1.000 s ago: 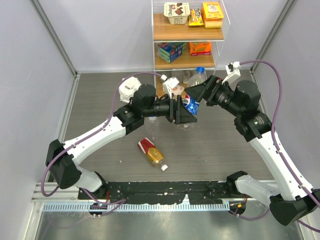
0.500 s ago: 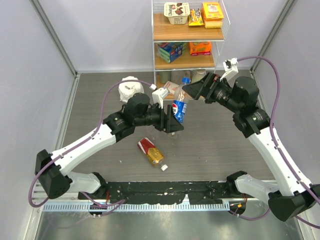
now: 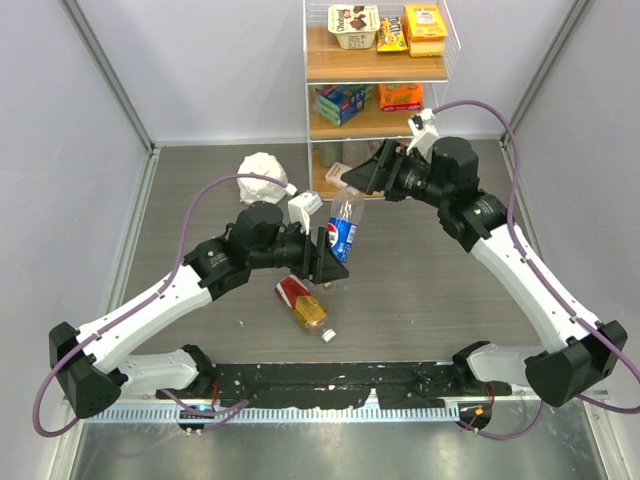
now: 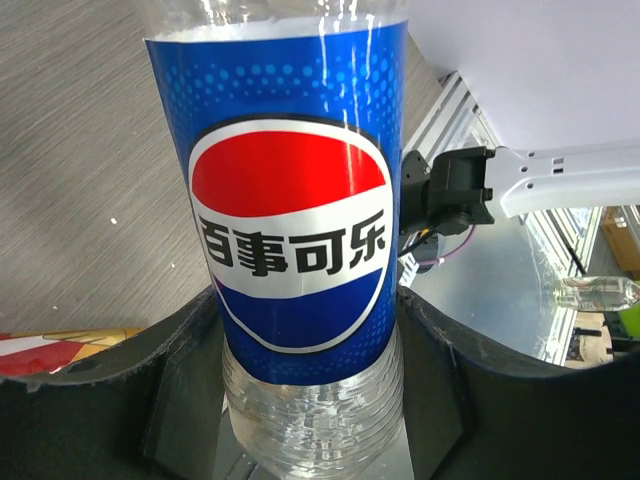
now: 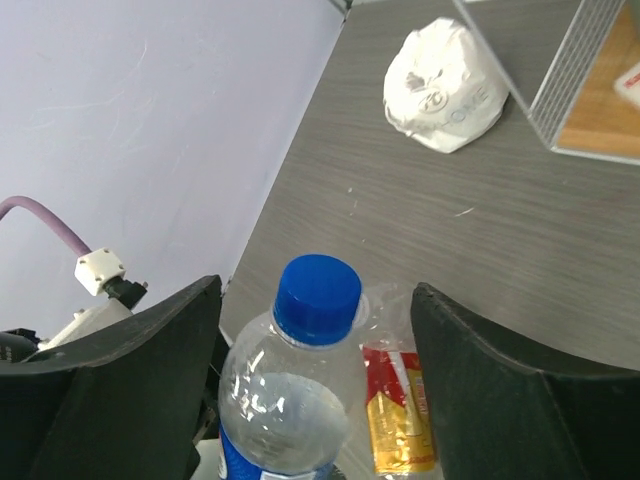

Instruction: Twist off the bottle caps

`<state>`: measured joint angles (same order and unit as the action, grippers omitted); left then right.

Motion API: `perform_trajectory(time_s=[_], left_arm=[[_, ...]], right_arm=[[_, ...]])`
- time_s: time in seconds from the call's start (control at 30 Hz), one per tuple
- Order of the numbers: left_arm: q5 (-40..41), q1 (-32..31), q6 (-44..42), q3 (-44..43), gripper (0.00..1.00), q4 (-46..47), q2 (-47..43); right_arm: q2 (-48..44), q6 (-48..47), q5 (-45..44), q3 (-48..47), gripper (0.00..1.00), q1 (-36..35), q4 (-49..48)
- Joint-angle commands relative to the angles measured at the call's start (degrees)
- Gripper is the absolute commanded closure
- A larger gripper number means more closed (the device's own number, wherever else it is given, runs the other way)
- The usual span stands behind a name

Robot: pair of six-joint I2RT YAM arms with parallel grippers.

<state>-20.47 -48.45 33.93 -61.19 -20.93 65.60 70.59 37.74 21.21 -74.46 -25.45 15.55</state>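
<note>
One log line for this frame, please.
left pincer: shut on clear plastic blue-labelled bottle | right pincer: open, flanking round blue cap | cap: screwed on

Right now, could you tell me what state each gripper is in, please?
Left gripper: closed on the blue-label bottle.
Right gripper: open, straddling the blue cap without gripping it.

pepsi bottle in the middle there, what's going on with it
The left gripper holds the blue-label bottle tilted, jaws shut on its lower body. The right gripper is at the neck, jaws open either side of the blue cap, not touching it. The amber bottle lies on the table nearby.
</note>
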Motion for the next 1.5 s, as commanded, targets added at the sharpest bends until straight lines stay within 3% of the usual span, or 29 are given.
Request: perform_trajectory(time_s=[0.0, 0.07, 0.27, 0.53, 0.73, 0.87, 0.97, 1.0, 1.33, 1.47], left_arm=[[0.61, -0.33, -1.85, -0.07, 0.53, -0.87, -1.18], [0.52, -0.42, -1.94, 0.02, 0.54, -0.78, -1.18], [1.57, -0.6, -2.99, -0.07, 0.54, -1.75, -1.62], [2.62, -0.6, -4.93, -0.42, 0.53, -3.5, -1.79], [3.59, -0.6, -6.07, -1.04, 0.52, -4.91, -1.79], [3.77, -0.6, -6.51, -1.13, 0.52, -5.17, -1.71], [4.47, -0.6, -6.95, -1.56, 0.52, -5.88, -1.62], [4.91, -0.68, -6.95, -1.65, 0.52, -6.31, -1.62], [6.32, -0.68, -7.39, -2.53, 0.53, -6.85, -2.76], [5.88, -0.6, -6.43, -2.45, 0.53, -4.04, -4.78]], right_arm=[[2.0, 1.37, 0.93, -3.15, 0.24, -1.62, -1.05], [2.88, 1.81, 1.11, -3.33, 0.36, -1.71, -1.05], [2.01, 3.92, 0.67, -1.57, 0.53, -1.71, -3.59], [2.71, 4.89, 0.85, -1.39, 0.47, -1.71, -4.22], [3.33, 5.24, -0.03, -1.57, 0.51, -1.71, -3.95], [3.42, 5.42, -1.17, -1.48, 0.68, -1.71, -3.51], [3.51, 5.16, -1.17, -1.31, 0.95, -1.71, -3.42], [3.59, 5.15, -1.09, -1.31, 0.98, -1.71, -3.42], [0.44, 0.67, 4.27, 1.06, 0.98, -1.36, -7.99], [-1.77, 2.16, 9.72, 6.07, 0.98, -0.65, -17.89]])
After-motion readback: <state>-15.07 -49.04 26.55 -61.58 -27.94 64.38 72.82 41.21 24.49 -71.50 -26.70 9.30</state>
